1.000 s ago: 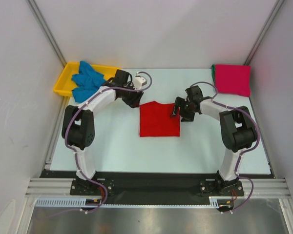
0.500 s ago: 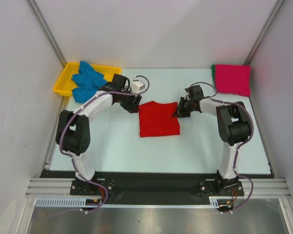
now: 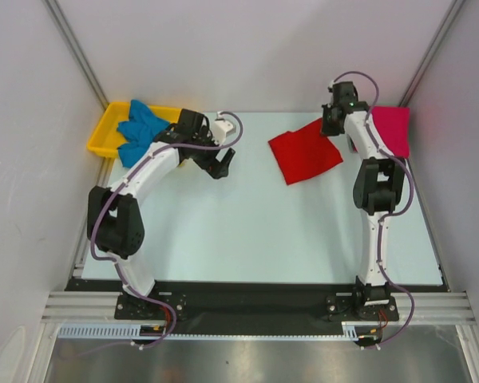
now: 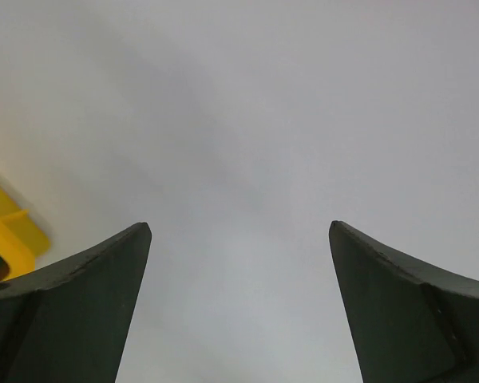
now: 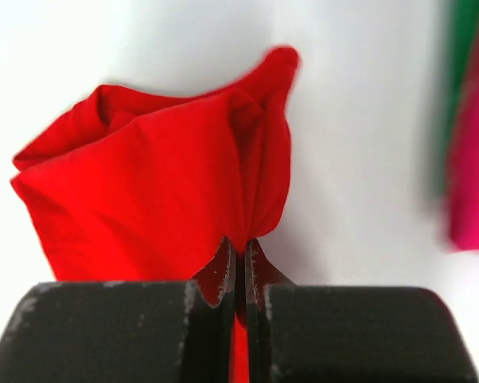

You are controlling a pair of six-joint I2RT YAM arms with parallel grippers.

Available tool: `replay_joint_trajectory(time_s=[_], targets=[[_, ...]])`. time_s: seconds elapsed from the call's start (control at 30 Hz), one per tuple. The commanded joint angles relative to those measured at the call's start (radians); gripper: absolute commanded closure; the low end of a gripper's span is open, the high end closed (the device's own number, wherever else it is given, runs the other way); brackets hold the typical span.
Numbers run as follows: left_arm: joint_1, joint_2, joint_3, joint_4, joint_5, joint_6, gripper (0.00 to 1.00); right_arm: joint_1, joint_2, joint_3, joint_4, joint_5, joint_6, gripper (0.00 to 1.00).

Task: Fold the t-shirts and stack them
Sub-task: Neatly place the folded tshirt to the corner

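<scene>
Red shirt (image 3: 306, 152): folded, at about 1 o'clock from the middle of the table (image 3: 247, 231), just at 9 o'clock of the pink shirt (image 3: 393, 132).
Right gripper (image 5: 239, 247): pinched tight on one edge of the red shirt, cloth squeezed between the fingers. The arm is stretched far out.
Left gripper (image 4: 239, 231): spread wide, holding nothing, over bare table near the yellow tray (image 3: 102, 136).
Other shirts: blue shirt (image 3: 140, 132) heaped in the tray at 10 o'clock; green edge (image 5: 463, 48) beside the pink one.
Orientation: the red shirt sits skewed. Its held part points to 1 o'clock and its free corner trails to 7 o'clock.
Long axis: near-square, no clear one; edges run off-square to the table sides.
Contact: cannot tell whether the trailing corner touches the table.
Risk, unfolding: one narrow pinch carries all the layers, and they already bulge apart in the wrist view, so the fold could open.
Risk, skew: set down as it lies, it would probably land crooked on the pink shirt.
Risk, dragging: a low trailing corner could rumple the pile.
</scene>
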Motion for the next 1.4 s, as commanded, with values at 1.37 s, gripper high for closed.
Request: replay_joint_trajectory(time_s=[1.37], targets=[[-0.001, 0.074, 0.073, -0.011, -0.136, 0.092, 0.0, -0.154, -0.039, 0.444, 0.186, 0.441, -0.341, 1.0]])
